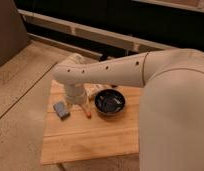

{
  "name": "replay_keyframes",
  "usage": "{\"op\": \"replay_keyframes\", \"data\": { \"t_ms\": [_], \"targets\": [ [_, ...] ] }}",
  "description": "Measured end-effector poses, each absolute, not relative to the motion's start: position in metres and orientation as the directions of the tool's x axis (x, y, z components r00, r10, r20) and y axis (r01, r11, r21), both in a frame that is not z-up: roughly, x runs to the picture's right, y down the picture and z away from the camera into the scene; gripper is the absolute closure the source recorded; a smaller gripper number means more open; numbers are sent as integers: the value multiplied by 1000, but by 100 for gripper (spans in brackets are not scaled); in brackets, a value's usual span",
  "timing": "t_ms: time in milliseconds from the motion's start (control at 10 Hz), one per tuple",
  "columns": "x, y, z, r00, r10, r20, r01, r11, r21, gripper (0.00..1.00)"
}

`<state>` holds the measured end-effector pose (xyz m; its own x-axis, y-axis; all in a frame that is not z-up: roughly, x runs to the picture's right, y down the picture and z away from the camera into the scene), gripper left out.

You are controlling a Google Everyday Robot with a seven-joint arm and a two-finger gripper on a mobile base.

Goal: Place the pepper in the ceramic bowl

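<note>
One arm is seen over the wooden table (95, 145), the pepper (87, 112) not yet in the ceramic bowl (110, 102).
The white arm (120, 75) is stretched in from the right. The bowl is set right of centre. The gripper (78, 102) is held well above the table just left of centre; its state cannot be told. A grey-blue block (61, 109) is seen to its near left. The pepper is laid just near-right of the gripper, between it and the bowl, its long axis judged roughly near-to-far.
</note>
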<state>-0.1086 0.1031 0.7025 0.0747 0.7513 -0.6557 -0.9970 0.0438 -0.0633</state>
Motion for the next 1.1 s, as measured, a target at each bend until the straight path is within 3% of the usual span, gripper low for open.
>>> {"op": "replay_keyframes", "data": {
  "t_ms": [800,1100],
  "targets": [
    [-108,97,703,77,776,-627,-997,51,-59,35],
    [-111,62,703,108,906,-409,-994,92,-59,35]
  ]
}}
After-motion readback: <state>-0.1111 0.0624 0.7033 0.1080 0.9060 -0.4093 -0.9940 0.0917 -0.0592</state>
